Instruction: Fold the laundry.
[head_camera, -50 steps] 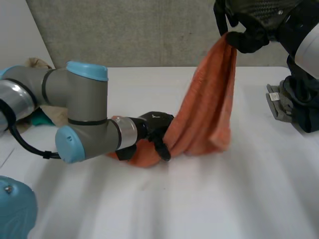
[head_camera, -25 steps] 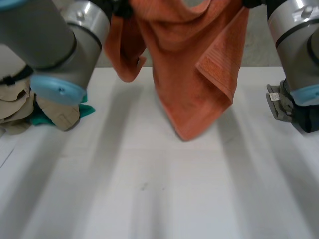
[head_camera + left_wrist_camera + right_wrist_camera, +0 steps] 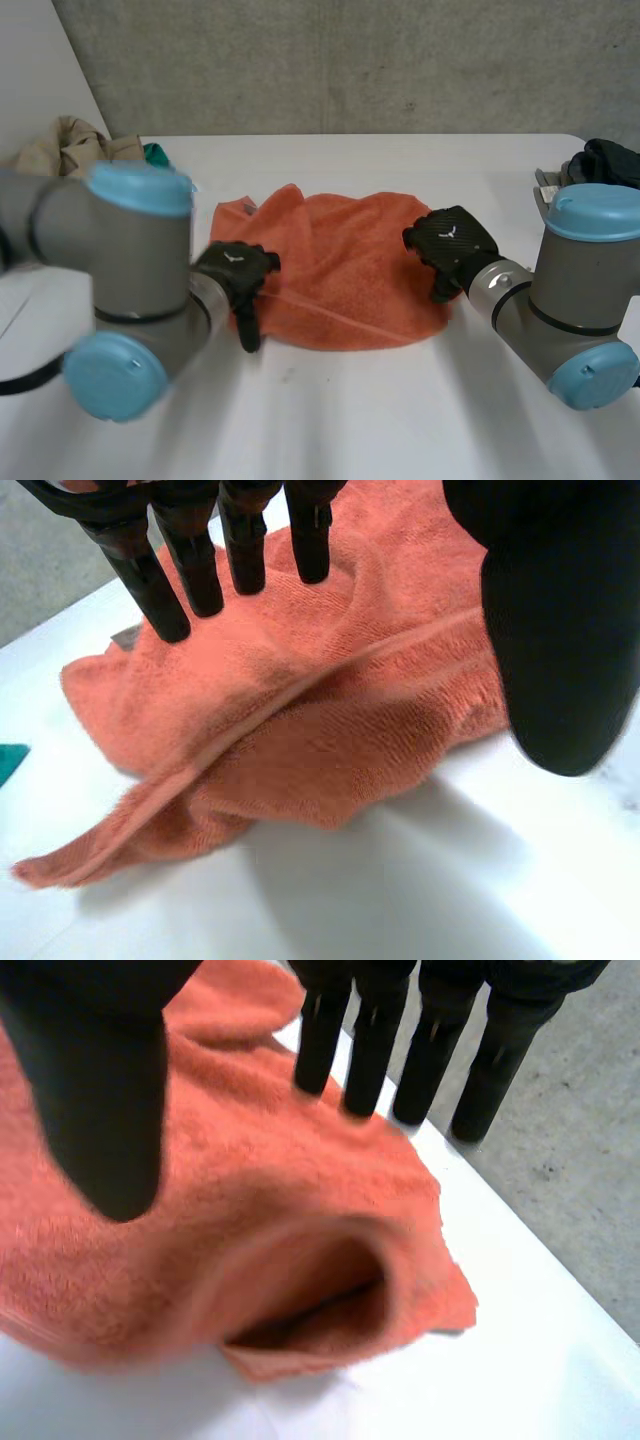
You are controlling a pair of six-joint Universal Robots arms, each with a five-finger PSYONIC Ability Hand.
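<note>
Orange towel (image 3: 335,275) lies rumpled in the middle of the white surface (image 3: 400,420). Left hand (image 3: 236,272) sits at its left edge and right hand (image 3: 450,238) at its right edge, both spread apart and clamped on nothing

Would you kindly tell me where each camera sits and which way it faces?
Head view: between and behind the arms, looking down at the white table and the orange towel; both arms, the left hand and the right hand show.
Left wrist view: on the left wrist, looking along the palm at the towel's left side; its straight fingers and thumb show.
Right wrist view: on the right wrist, looking along the palm at the towel's right side; its straight fingers and thumb show.
Shared: all three show the towel.
</note>
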